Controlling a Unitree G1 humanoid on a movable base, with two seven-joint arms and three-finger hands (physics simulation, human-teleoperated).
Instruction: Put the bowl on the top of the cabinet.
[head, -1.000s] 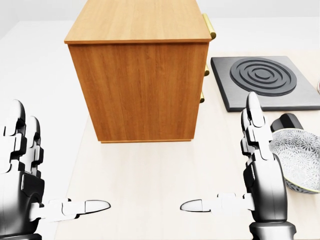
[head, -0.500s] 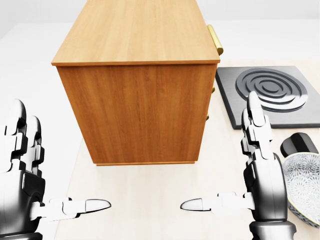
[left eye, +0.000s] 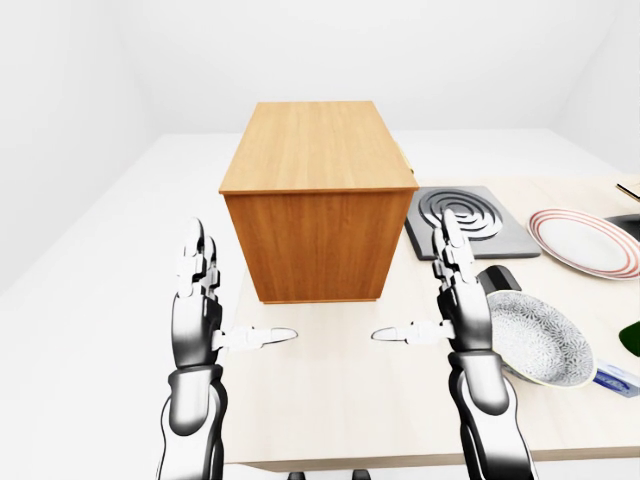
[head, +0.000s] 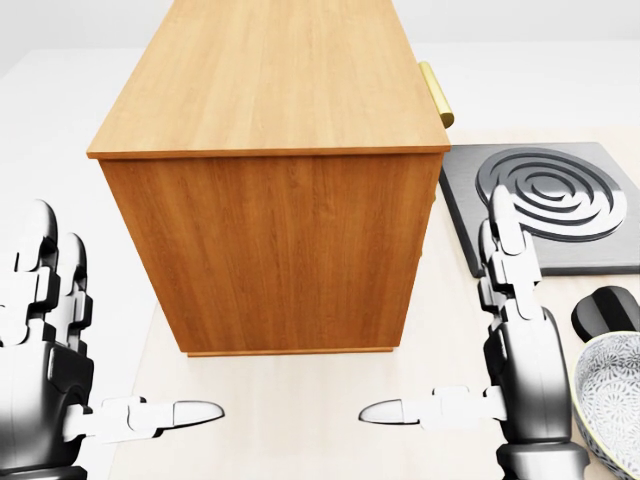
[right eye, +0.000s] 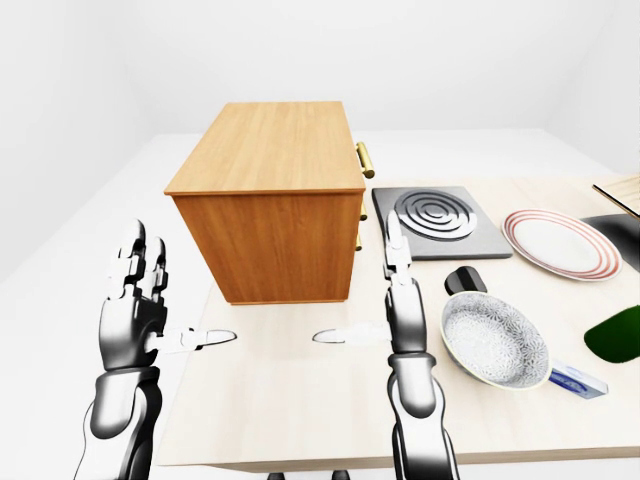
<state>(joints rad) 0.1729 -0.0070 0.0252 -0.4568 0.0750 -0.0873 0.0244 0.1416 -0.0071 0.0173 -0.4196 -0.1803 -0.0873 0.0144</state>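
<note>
Both hands open; bowl (right eye: 495, 340) between plate (right eye: 555, 243) and right hand (right eye: 398, 300).

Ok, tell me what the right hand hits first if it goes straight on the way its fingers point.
Probably the stove plate. The right hand is open, fingers pointing up the right-eye view, passing right of the cabinet and left of the bowl. Depth and height are unclear, so it might pass above.

In the head view the bowl (head: 612, 400) is cut by the right and bottom edges; the cabinet (head: 270, 180) top runs off the upper edge.
</note>
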